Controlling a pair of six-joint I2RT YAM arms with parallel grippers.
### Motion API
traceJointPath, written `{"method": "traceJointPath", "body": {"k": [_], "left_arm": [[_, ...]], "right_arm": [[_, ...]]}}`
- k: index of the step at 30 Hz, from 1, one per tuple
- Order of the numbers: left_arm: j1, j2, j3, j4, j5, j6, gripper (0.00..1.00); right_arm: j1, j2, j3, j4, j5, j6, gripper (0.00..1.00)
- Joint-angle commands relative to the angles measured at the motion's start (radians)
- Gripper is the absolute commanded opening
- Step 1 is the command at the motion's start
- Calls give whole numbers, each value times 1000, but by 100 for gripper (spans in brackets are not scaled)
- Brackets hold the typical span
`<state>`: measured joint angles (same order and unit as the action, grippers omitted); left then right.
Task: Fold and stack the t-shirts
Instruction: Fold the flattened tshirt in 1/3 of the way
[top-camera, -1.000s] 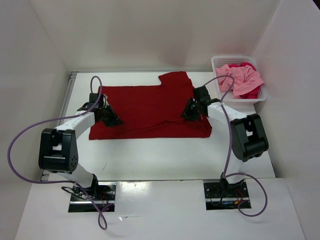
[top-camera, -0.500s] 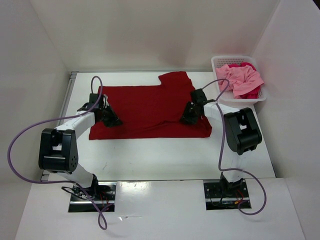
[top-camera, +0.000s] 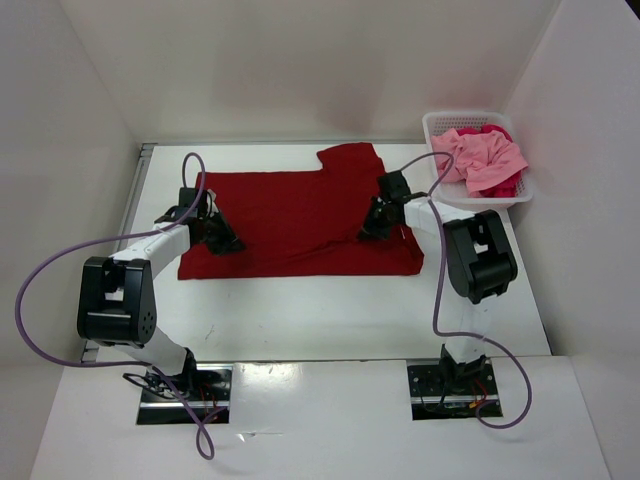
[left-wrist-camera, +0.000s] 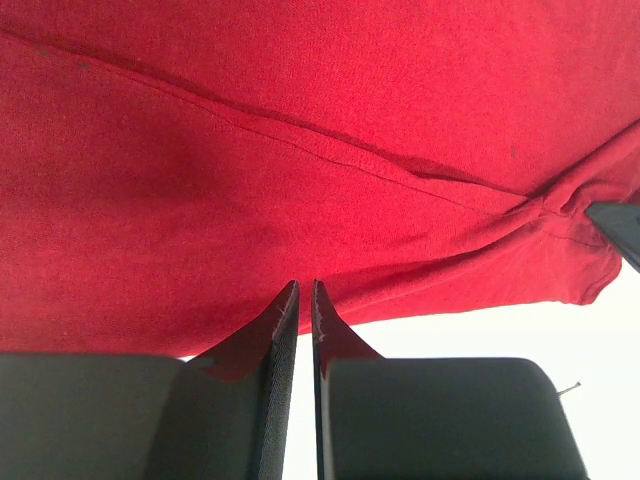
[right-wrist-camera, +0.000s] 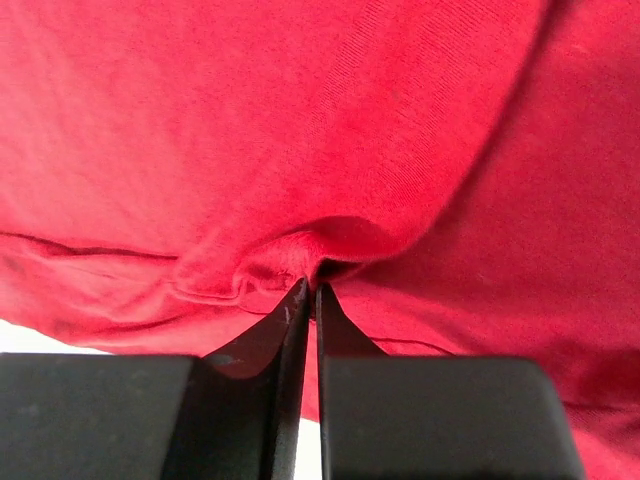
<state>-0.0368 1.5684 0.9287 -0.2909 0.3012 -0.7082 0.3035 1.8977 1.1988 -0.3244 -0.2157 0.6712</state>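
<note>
Grip status: the right hand (right-wrist-camera: 308, 285) was closed on the dark red t-shirt (right-wrist-camera: 400, 120), with cloth puckered into a small bunch at its fingertips. The left hand (left-wrist-camera: 305, 288) was closed to a thin slit at the same shirt's hem. It held nothing and hovered above the cloth.

Position: the shirt lay flat on the surface (top-camera: 300, 310), with one sleeve projecting at 1 o'clock. In the top view, the right hand stood toward the shirt's 3 o'clock side. The left hand stood at 8 o'clock, close to the edge.

Step in hand, by judgement: next fold of the first shirt, at the grasp stage, with the shirt already folded in half lengthwise. The next move called for the right hand to open and shift to a new grip, while the left hand stayed still.

View differences: the wrist views showed the pinch at the right hand only, which the top view could not resolve. Only the top view showed the basket (top-camera: 440, 122) at 2 o'clock on the surface. It held the light pink t-shirt (top-camera: 485, 158) and, beneath that, the magenta t-shirt (top-camera: 497, 130), both unfolded.
</note>
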Motion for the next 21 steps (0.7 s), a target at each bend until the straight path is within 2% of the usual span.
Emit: {"method": "traceJointPath", "body": {"k": [1, 14, 16, 17, 21], "left_arm": [[2, 4, -4, 19, 19, 13, 16], [2, 4, 36, 1, 19, 13, 16], [2, 4, 36, 1, 19, 13, 16], [2, 4, 36, 1, 19, 13, 16], [2, 4, 45, 1, 19, 4, 16]], "right_arm": [[5, 24, 85, 7, -39, -6, 8], [14, 199, 349, 5, -114, 51, 4], [25, 221, 373, -4, -114, 51, 11], [25, 221, 383, -4, -114, 51, 20], [25, 221, 407, 31, -138, 80, 20]]}}
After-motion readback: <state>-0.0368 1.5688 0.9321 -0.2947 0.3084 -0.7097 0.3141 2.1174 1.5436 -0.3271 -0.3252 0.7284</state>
